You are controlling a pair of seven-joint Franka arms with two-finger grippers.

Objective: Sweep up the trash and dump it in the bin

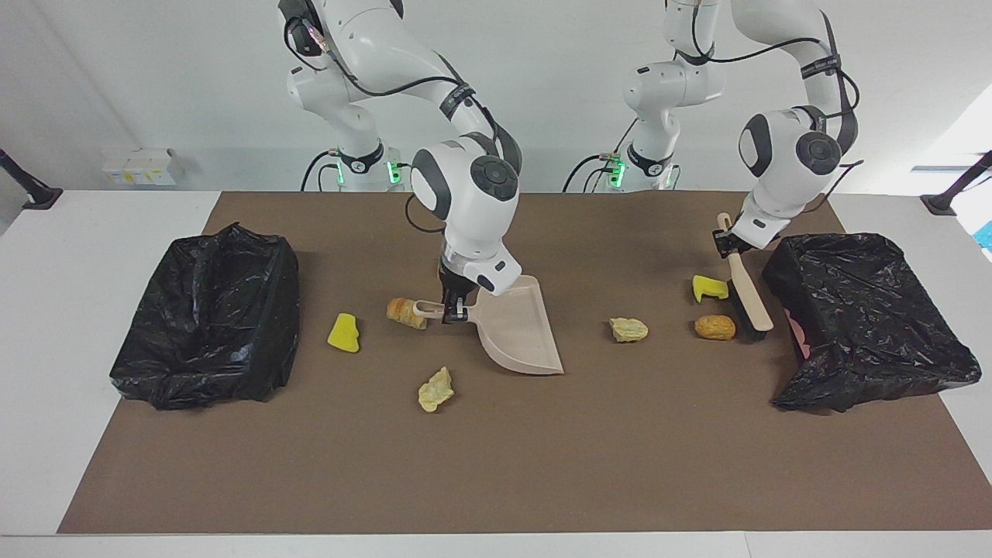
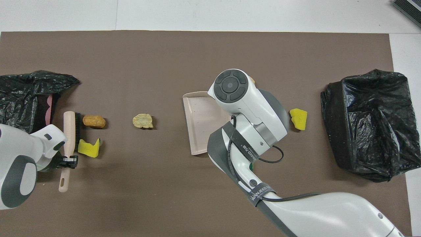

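Note:
My right gripper (image 1: 456, 308) is shut on the handle of the beige dustpan (image 1: 518, 329), which rests on the mat mid-table; it also shows in the overhead view (image 2: 200, 121). My left gripper (image 1: 726, 244) is shut on the handle of the beige brush (image 1: 749, 291), whose black bristles touch the mat. Trash lies scattered. A tan lump (image 1: 714, 327) is beside the bristles, with a yellow wedge (image 1: 709, 288) nearer the robots. A pale chunk (image 1: 628, 329) lies between brush and dustpan. A bread-like lump (image 1: 407, 312) sits at the dustpan handle's end. Another yellow wedge (image 1: 343, 333) and a pale chunk (image 1: 435, 389) lie nearby.
One bin lined with a black bag (image 1: 209, 314) stands at the right arm's end of the brown mat (image 1: 496, 465). Another black-bagged bin (image 1: 868, 318) stands at the left arm's end, close to the brush, with something pink inside.

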